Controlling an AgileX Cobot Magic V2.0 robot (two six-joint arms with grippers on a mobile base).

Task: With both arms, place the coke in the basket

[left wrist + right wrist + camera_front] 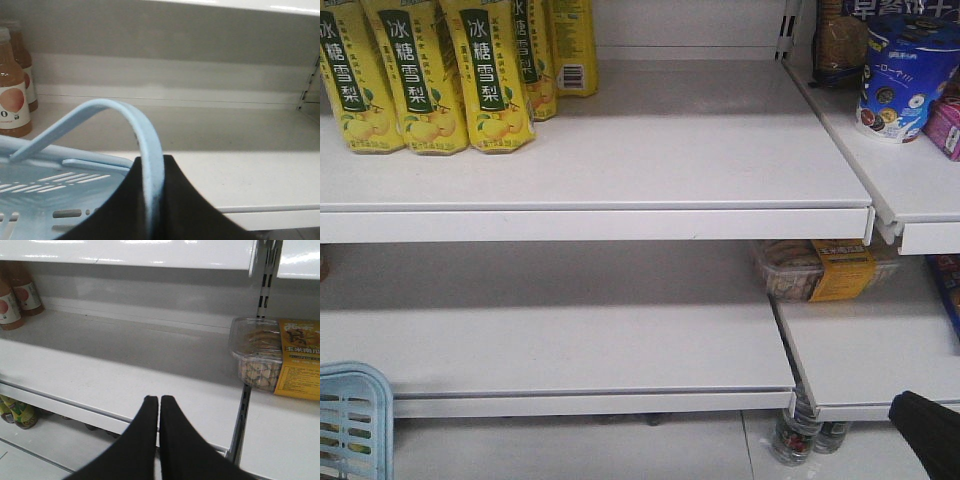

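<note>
Gripping the basket (55, 187) by its swing handle (145, 150), our left fingers (165, 210) clamp shut on it; our right fingers (159, 440) press together, empty. Yellow pear-drink bottles (420, 70) crowd the upper shelf (620, 170), a snack tray (257, 355) sits right, peach bottles (12, 90) left. Between them the middle shelf (125, 375) lies open. We see no coke.

Basket (60, 182): light blue plastic, smooth, slight sheen; handle (145, 150) same. Shelves (620, 150): white, smooth, semi-gloss w/ glare streaks. Yellow bottles (485, 70): glossy wrap labels. Snack tray (257, 352): clear glossy plastic w/ yellow sleeve. Right gripper (159, 402): matt black, smooth.
</note>
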